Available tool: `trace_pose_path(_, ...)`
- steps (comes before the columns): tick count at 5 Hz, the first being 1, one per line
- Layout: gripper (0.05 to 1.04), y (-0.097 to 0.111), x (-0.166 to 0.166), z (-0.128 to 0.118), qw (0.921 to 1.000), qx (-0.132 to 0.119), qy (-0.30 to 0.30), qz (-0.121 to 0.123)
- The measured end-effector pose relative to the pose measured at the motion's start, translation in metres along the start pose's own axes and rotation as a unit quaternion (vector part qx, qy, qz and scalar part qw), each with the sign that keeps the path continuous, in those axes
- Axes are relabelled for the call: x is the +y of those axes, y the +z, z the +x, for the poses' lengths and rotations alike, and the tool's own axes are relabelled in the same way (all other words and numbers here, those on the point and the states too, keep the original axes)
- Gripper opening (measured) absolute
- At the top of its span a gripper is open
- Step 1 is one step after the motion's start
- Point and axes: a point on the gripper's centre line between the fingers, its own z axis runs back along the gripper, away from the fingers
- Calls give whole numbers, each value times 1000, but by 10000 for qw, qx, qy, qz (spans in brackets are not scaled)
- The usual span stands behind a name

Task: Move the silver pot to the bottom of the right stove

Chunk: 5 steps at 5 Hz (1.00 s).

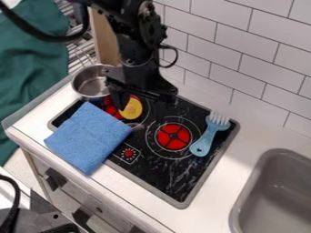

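On the far left, green fabric (36, 59) hangs beside the counter (33, 120). Next, the silver pot (92, 84) sits upright and open-topped at the upper left end of the stove (176, 193), away from its goal. Below it, a folded blue cloth (88, 136) covers the stove's left part and near edge. The black gripper (144, 98) hangs over the upper left part of the stove, with a yellow item (131, 109) just under it. The pot is immediately left of the gripper, partly behind it; the gripper is spread, but from where I stand, I cannot tell whether it touches the pot. Further right come the red right burner (173, 136), a light blue brush (206, 139) lying beside it, and a grey sink (273, 191).

The main move appears still to be done: the pot must be gripped, carried across and set down by the right burner's lower side.
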Motion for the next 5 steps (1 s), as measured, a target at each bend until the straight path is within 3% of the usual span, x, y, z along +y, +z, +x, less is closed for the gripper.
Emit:
trace_pose_path(1, 1007, -3, 6, 16, 9999, -42, 126, -96)
trace_pose_path(3, 1007, -13, 45, 66, 9962, -62, 869, 90)
trace_pose_path(4, 1007, -33, 69, 79, 9930, 265, 1102, 333)
trace_pose_path(5, 1007, -59, 84, 83, 9895, 660, 1215, 414)
